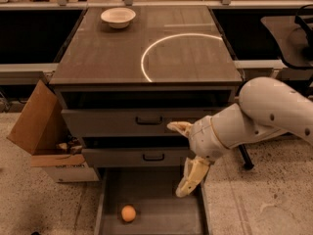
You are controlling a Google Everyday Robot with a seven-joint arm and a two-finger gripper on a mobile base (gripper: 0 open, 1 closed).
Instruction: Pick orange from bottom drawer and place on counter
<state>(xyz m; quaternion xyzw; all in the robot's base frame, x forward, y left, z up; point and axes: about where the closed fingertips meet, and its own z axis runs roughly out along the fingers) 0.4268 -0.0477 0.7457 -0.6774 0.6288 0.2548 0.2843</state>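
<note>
The orange (pixel 128 213) lies on the grey floor of the open bottom drawer (pixel 161 197), near its front left. My gripper (pixel 180 158) hangs at the right side of the cabinet, in front of the middle drawer and above the bottom drawer's right half. Its two pale fingers are spread wide apart, one (pixel 179 127) pointing left at the upper drawer's level, the other (pixel 190 179) pointing down into the bottom drawer. It is open and holds nothing. The orange is down and to the left of it. The counter (pixel 102 58) with its pale arc is above.
A white bowl (pixel 118 16) stands at the counter's back left. Two upper drawers with black handles (pixel 149 120) stick out slightly. An open cardboard box (pixel 41 131) sits on the floor at the left. A black chair base (pixel 247 164) stands at the right.
</note>
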